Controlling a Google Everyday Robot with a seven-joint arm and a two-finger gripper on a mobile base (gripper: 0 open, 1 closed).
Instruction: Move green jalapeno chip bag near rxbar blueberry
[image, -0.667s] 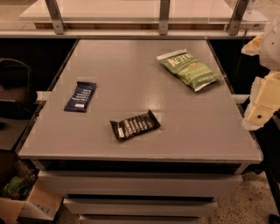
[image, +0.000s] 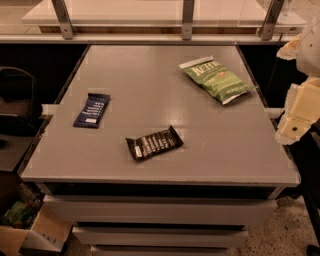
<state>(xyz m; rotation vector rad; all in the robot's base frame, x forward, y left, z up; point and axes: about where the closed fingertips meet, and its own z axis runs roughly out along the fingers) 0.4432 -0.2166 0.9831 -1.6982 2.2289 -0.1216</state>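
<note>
The green jalapeno chip bag (image: 216, 79) lies flat on the far right part of the grey worktop (image: 150, 75), well apart from the rxbar blueberry (image: 92, 110), which lies flat near the left edge. Between them, closer to the near edge, lies a black-wrapped bar (image: 153, 143). The cream-coloured pincer (image: 299, 112) hangs off the right edge of the worktop, touching nothing on it, and it is wide open.
</note>
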